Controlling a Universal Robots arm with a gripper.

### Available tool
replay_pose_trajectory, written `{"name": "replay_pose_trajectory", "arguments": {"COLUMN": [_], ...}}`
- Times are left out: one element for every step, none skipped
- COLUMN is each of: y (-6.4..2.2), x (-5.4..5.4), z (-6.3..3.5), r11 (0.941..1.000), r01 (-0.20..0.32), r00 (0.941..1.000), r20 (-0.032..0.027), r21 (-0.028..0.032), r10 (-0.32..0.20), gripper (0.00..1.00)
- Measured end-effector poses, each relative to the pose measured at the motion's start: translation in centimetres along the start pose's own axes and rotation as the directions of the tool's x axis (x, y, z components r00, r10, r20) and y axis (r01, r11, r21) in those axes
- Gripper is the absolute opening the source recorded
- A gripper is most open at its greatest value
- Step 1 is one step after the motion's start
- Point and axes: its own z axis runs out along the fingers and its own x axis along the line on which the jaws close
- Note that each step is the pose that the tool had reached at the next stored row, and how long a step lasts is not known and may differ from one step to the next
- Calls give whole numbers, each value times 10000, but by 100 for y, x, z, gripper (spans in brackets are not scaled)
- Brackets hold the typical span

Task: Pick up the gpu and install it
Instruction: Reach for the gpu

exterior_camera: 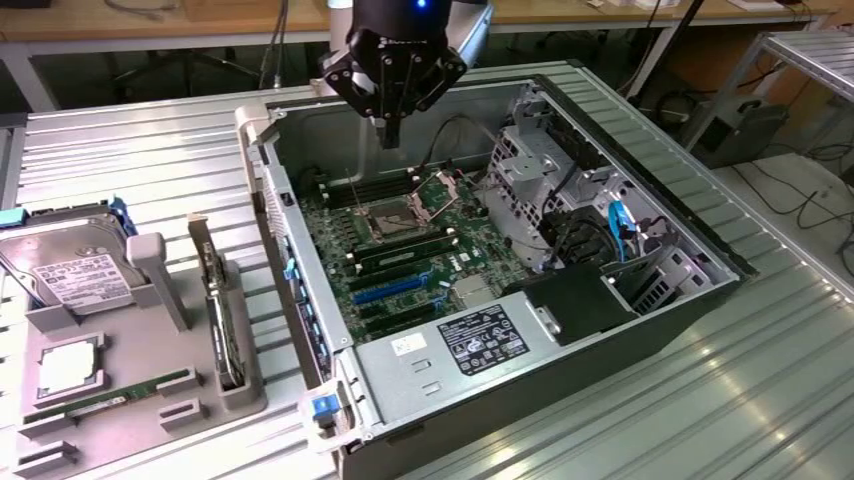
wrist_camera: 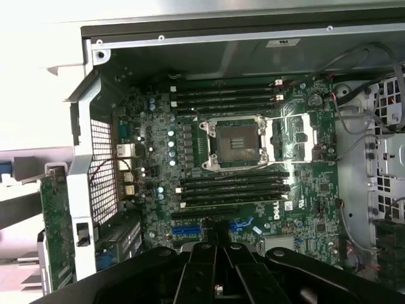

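Observation:
The gpu (exterior_camera: 219,300) stands on edge in a slot of the grey holder (exterior_camera: 240,385), at the exterior view's left of the open computer case (exterior_camera: 641,330). In the wrist view its green board (wrist_camera: 57,228) shows just outside the case's rear wall. My gripper (exterior_camera: 388,135) hangs over the far end of the case, above the motherboard (exterior_camera: 400,250), well away from the gpu. Its fingers (wrist_camera: 204,250) are shut together with nothing between them, over the RAM slots (wrist_camera: 190,229).
On the grey holder also rest a hard drive (exterior_camera: 67,265), a silver processor (exterior_camera: 67,368) and a green RAM stick (exterior_camera: 114,395). Inside the case are the open processor socket (wrist_camera: 235,144), RAM slots (wrist_camera: 224,98), drive cages (exterior_camera: 534,170) and cables (exterior_camera: 614,225).

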Motion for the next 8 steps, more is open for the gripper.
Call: {"name": "replay_pose_trajectory", "arguments": {"y": [-13, -28, -47, -66, -86, -111, -136, -166], "x": [19, 43, 72, 98, 126, 162, 200, 248], "z": [-1, -2, -4, -5, -6, -8, -10, -13], "r11": [10000, 10000, 10000, 10000, 10000, 10000, 10000, 10000], "r01": [-2, 0, 1, 1, 1, 1, 0, 0], "r00": [10000, 10000, 10000, 10000, 10000, 10000, 10000, 10000], "r20": [1, 2, 2, 3, 6, 8, 10, 12], "r21": [1, 2, 4, 5, 2, 2, 3, 3], "r10": [2, 0, -1, -1, -1, -1, 0, 0], "gripper": [13, 13, 13, 13, 13, 13, 13, 13]}}
